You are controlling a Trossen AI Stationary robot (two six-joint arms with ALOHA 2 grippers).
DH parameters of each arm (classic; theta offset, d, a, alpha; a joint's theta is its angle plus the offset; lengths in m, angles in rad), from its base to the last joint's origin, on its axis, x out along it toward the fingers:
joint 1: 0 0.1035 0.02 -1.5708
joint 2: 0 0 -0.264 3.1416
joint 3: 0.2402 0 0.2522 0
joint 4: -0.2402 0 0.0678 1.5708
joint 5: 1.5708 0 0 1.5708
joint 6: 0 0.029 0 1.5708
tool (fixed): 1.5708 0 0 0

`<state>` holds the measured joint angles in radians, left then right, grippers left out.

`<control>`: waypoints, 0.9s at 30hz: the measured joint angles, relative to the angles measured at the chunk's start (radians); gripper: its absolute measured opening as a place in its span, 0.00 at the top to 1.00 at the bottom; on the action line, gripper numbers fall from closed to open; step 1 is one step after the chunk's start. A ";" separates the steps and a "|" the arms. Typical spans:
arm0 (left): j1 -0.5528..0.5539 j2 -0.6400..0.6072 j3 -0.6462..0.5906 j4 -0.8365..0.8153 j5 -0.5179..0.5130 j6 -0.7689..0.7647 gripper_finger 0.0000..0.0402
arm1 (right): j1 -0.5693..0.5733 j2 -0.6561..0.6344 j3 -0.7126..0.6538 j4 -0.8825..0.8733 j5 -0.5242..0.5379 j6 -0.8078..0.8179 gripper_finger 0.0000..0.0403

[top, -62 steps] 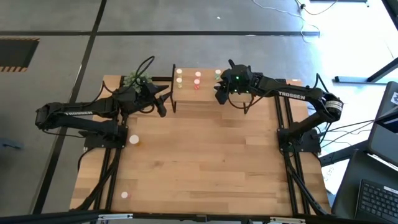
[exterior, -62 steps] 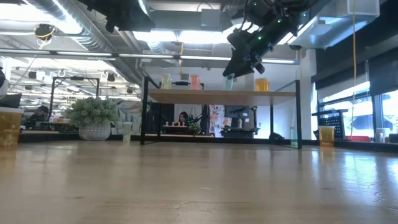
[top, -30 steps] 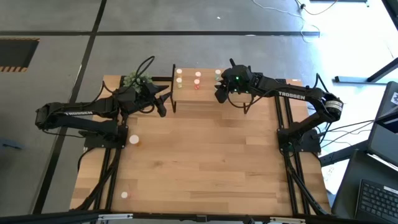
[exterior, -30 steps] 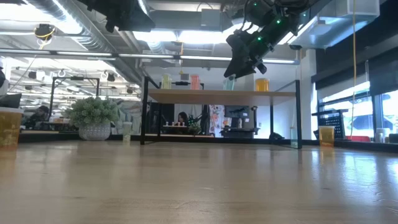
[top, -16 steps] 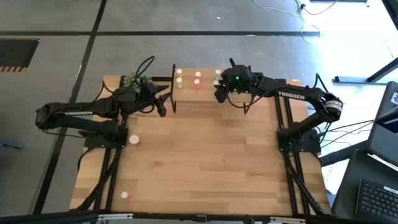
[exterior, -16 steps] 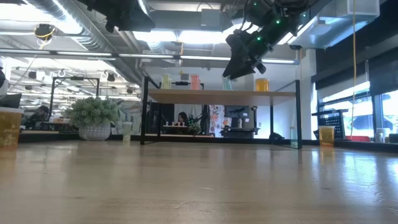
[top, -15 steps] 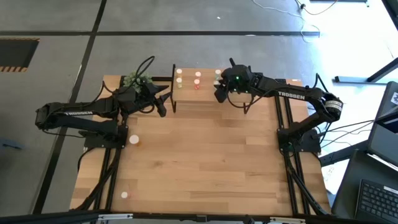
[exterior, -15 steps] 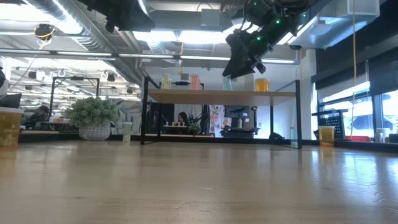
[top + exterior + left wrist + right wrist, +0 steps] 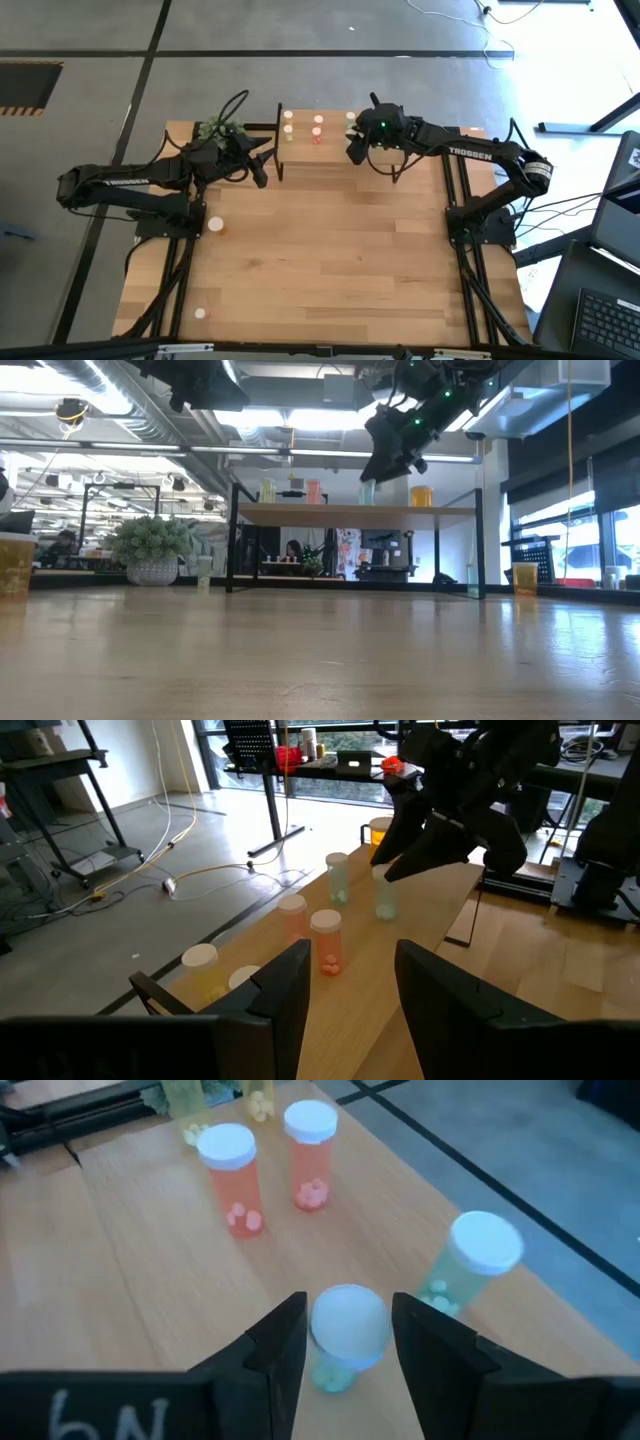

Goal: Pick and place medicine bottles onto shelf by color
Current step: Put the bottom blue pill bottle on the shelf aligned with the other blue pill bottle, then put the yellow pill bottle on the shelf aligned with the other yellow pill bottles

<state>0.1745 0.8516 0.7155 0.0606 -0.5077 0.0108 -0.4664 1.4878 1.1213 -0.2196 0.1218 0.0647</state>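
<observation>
On the small light-wood shelf, two pink bottles and a second green bottle stand near the right gripper. Its half-open fingers sit around a white-capped green bottle with tiny pills inside, standing on the shelf. The left gripper waits beside the shelf, part open, holding nothing.

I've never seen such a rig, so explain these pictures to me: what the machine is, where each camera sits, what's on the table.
Two dark robot arms work at a big wooden table. One picture looks straight down, one looks level across the tabletop, and one camera rides on each wrist. The small light-wood shelf on black legs carries yellowish, pink and green pill bottles with pale caps. The right gripper is at one green bottle standing there; whether it grips it is unclear. The left gripper hovers beside the shelf, open and empty. Another pale-capped bottle sits loose on the table.
</observation>
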 joint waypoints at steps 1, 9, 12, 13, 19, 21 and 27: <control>0.000 0.000 0.000 0.000 0.000 0.000 0.65 | 0.000 -0.006 0.000 -0.001 0.002 -0.001 0.62; 0.000 0.000 0.000 0.000 0.000 0.000 0.65 | 0.000 -0.057 0.000 0.002 0.001 0.002 0.62; 0.000 0.000 0.000 0.000 0.000 0.000 0.65 | 0.000 -0.077 0.000 -0.003 0.001 0.002 0.62; 0.000 0.000 0.000 0.000 0.000 0.000 0.65 | 0.000 -0.083 0.000 -0.004 0.001 -0.001 0.62; 0.000 0.000 0.000 0.000 0.000 0.000 0.65 | 0.028 -0.142 0.000 -0.032 -0.009 -0.067 0.62; 0.000 0.000 0.000 0.000 0.000 0.000 0.65 | 0.045 -0.163 0.000 -0.042 -0.010 -0.070 0.62; 0.000 0.000 0.000 0.000 0.000 0.000 0.65 | 0.115 -0.211 0.000 -0.061 -0.021 -0.116 0.62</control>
<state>0.1745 0.8516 0.7158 0.0608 -0.5076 0.0106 -0.3512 1.2763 1.1213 -0.2801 0.1004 -0.0515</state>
